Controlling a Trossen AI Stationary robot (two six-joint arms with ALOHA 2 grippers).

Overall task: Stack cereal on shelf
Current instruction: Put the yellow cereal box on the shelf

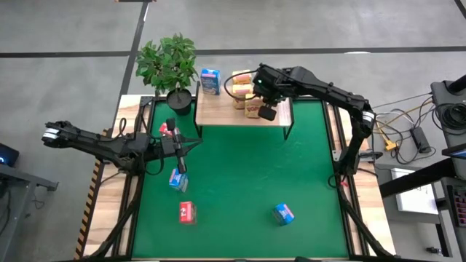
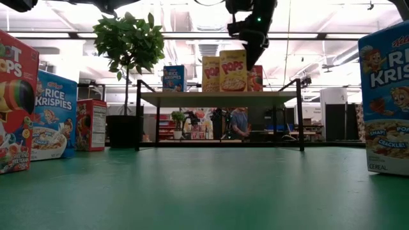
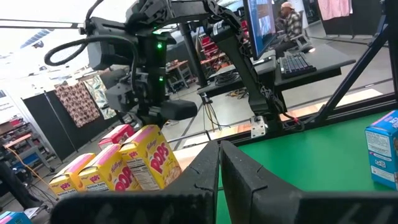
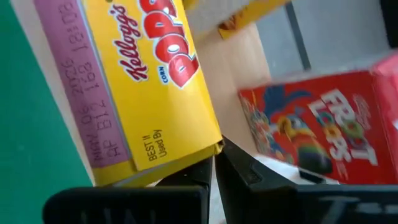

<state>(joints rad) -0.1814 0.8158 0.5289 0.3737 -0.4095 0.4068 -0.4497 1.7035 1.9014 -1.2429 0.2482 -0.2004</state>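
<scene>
Nearest the table's front edge on the green mat (image 1: 240, 182), a small blue cardboard cereal box (image 1: 284, 213) and a red cardboard cereal box (image 1: 186, 212) stand upright, well apart. Farther in, the left gripper (image 1: 180, 155) hangs over the mat with its fingers pressed together, just beside a second blue box (image 1: 178, 180) and near another red box (image 1: 166, 129). At the far end, the light-wood shelf on black metal legs (image 1: 218, 113) carries an upright blue box (image 2: 174, 78), upright yellow cardboard Pops boxes (image 2: 232, 70) with long axes vertical, and a red Froot Loops box (image 4: 317, 127). The right gripper (image 1: 264, 110) sits above these, fingers together, holding nothing. A leafy potted plant (image 1: 169, 65) stands left of the shelf.
</scene>
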